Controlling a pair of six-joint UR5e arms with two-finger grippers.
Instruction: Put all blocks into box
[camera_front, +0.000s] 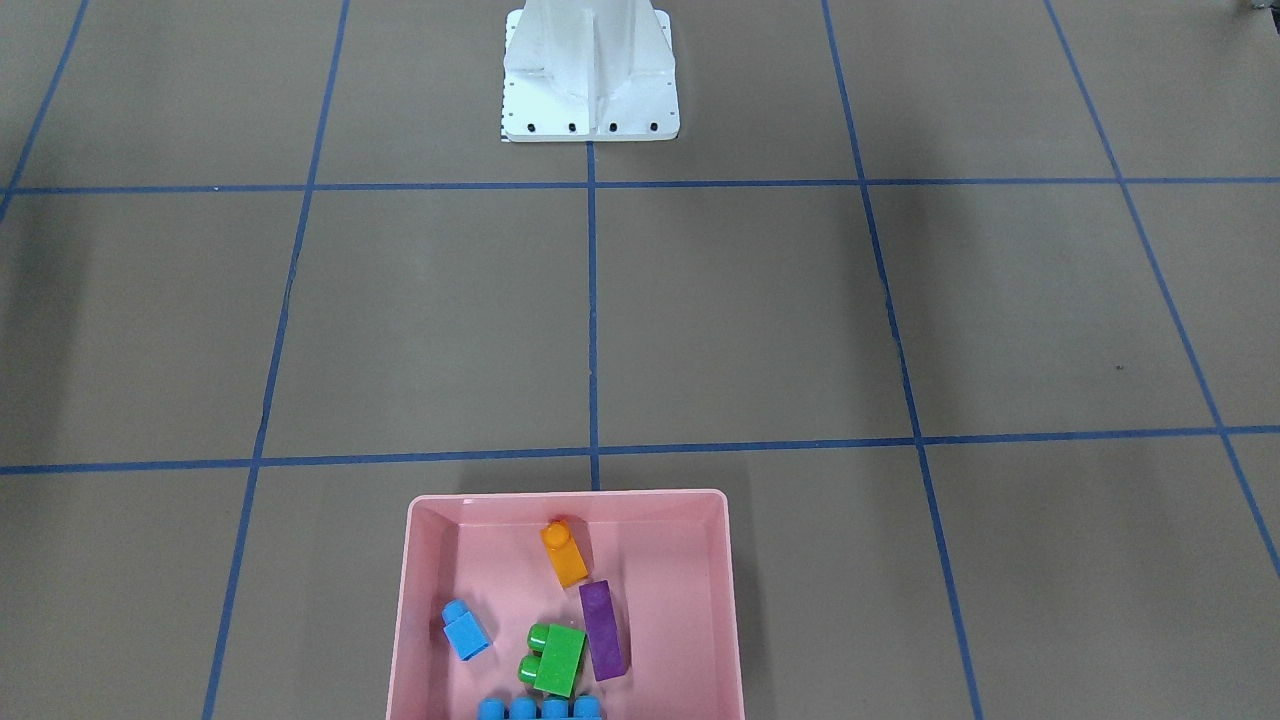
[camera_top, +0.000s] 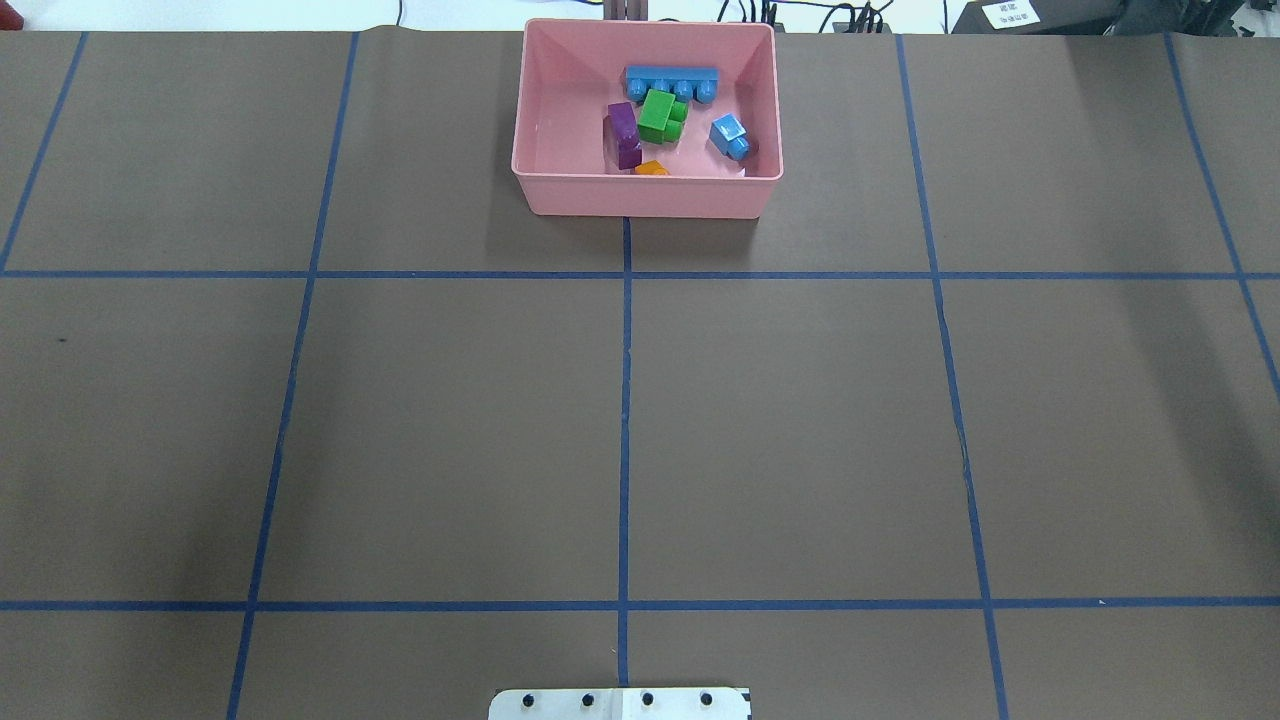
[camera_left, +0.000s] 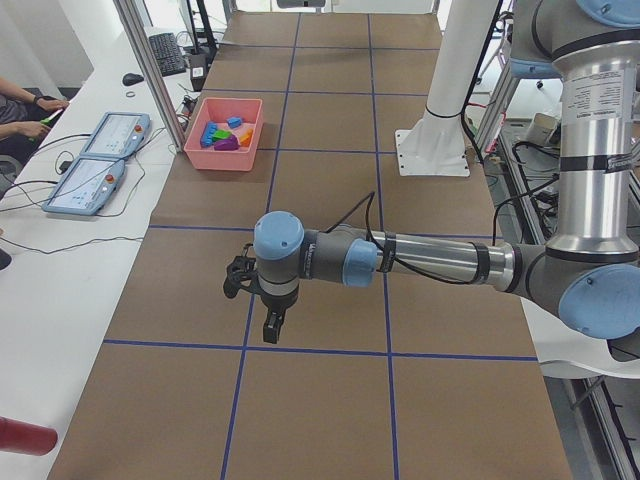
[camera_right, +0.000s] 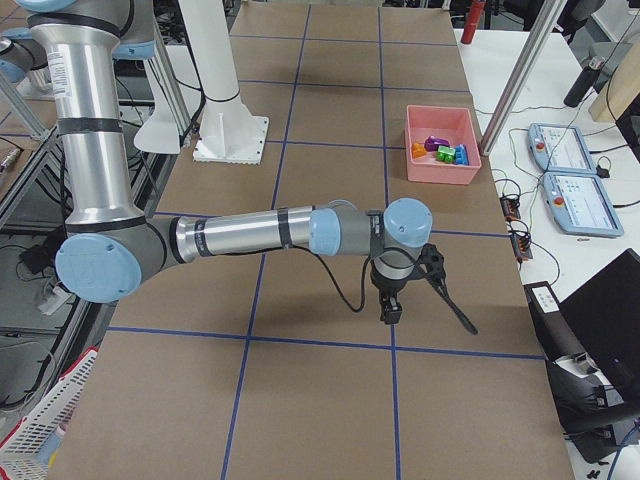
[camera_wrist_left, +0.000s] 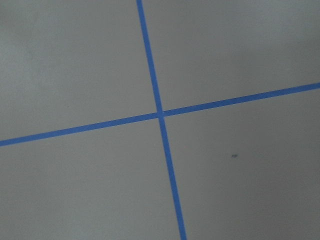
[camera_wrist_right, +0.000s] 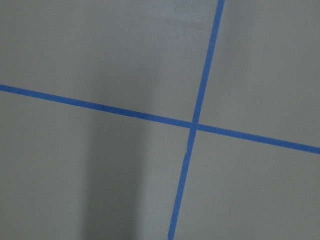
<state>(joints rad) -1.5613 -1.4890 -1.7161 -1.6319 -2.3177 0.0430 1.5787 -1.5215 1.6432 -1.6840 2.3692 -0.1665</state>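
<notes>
The pink box (camera_front: 567, 494) (camera_top: 645, 177) stands on the table's middle line, at the side far from the robot base. Inside lie the blocks: an orange one (camera_front: 564, 553), a small blue one (camera_front: 466, 630), a green one (camera_front: 552, 657), a purple one (camera_front: 603, 630) and a long blue one (camera_top: 672, 80). The left gripper (camera_left: 272, 325) hangs over bare table far from the box, as does the right gripper (camera_right: 390, 305). Both show only in the side views, so I cannot tell whether they are open or shut. The wrist views hold only brown table and blue tape.
The white robot base (camera_front: 590, 75) stands at the table's near side. Blue tape lines (camera_top: 625, 400) grid the brown surface. Two control pendants (camera_left: 100, 160) lie on a side bench, where a person's arms (camera_left: 25, 110) rest.
</notes>
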